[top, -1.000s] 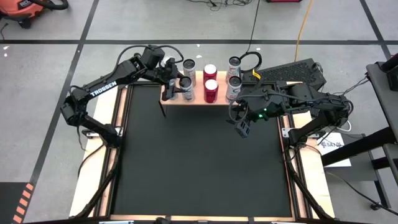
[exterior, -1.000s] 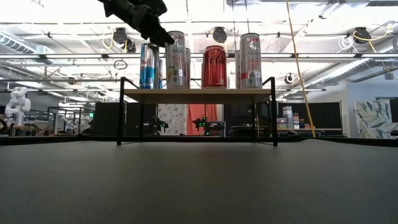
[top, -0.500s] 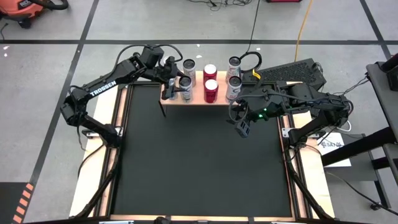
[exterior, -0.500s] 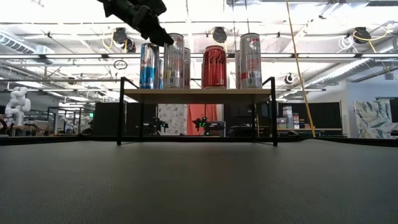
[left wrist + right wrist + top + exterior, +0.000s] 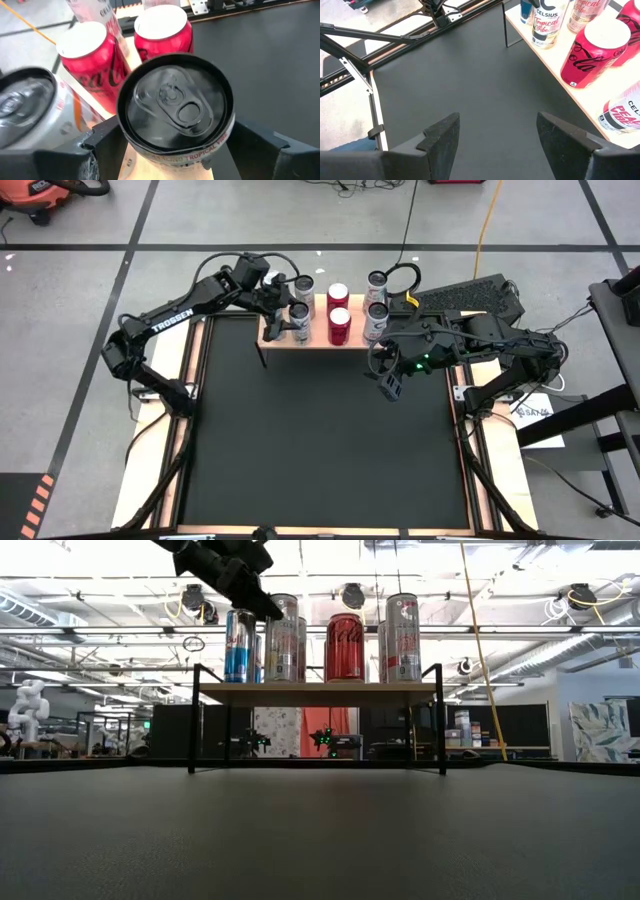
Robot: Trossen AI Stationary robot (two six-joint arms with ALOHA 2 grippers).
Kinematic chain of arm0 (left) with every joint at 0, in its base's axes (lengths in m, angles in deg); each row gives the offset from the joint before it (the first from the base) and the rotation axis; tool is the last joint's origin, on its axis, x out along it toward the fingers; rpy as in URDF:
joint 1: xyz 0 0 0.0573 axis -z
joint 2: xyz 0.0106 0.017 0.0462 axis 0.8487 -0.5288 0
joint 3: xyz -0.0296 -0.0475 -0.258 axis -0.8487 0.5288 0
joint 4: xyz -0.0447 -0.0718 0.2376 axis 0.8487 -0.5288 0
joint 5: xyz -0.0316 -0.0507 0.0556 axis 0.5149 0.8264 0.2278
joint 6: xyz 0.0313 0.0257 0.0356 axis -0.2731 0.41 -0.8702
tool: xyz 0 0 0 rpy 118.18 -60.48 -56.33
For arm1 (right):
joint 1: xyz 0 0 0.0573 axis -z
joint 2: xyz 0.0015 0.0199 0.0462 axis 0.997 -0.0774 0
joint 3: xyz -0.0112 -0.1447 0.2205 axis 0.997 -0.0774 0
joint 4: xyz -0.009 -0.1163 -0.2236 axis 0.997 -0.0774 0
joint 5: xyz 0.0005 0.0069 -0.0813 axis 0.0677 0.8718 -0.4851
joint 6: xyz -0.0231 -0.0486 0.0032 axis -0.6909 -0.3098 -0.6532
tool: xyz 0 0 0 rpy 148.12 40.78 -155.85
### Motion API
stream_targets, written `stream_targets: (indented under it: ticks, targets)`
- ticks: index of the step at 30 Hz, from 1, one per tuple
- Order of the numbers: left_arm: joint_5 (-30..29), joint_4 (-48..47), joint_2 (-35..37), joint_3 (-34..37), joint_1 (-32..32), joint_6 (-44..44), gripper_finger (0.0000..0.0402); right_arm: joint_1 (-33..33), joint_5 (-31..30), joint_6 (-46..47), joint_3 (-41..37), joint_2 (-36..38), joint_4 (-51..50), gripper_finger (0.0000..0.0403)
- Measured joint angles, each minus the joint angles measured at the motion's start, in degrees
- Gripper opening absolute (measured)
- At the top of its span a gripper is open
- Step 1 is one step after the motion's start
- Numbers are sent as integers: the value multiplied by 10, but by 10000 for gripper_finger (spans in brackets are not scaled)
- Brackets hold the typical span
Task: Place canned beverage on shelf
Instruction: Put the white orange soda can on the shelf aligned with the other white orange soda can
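Observation:
The shelf point(image 5: 318, 339), a light-wood board on thin black legs point(image 5: 320, 691), stands at the table's far middle with several cans on it. My left gripper point(image 5: 285, 302) reaches over its left end, open. Its fingers stand on either side of a silver Celsius can with a black top point(image 5: 177, 100), which stands upright on the board point(image 5: 283, 637). Beside that can stand a blue can point(image 5: 238, 645), two red cans point(image 5: 339, 315) and more silver cans point(image 5: 375, 310). My right gripper point(image 5: 388, 388) hangs open above the mat near the shelf's right end, nothing between its fingers point(image 5: 497, 140). My left gripper has a finger point(image 5: 102, 142) close on each side of the black-topped can's upper wall point(image 5: 150, 150), coming from the table's left and slanting down. I cannot tell whether they touch it. The can stands upright on the shelf.
The black mat point(image 5: 320, 440) in front of the shelf lies bare. Wooden strips point(image 5: 182, 380) border the table on the left and right. A keyboard point(image 5: 480, 298) lies beyond the far right corner. Cables run on the floor behind.

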Motion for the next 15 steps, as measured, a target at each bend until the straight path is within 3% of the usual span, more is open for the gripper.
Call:
stream_targets:
  ticks: [15]
  targets:
    - [-2, 23, 1, 0, 0, -2, 300, 0, 0, -1, 0, 0, 0, 247]
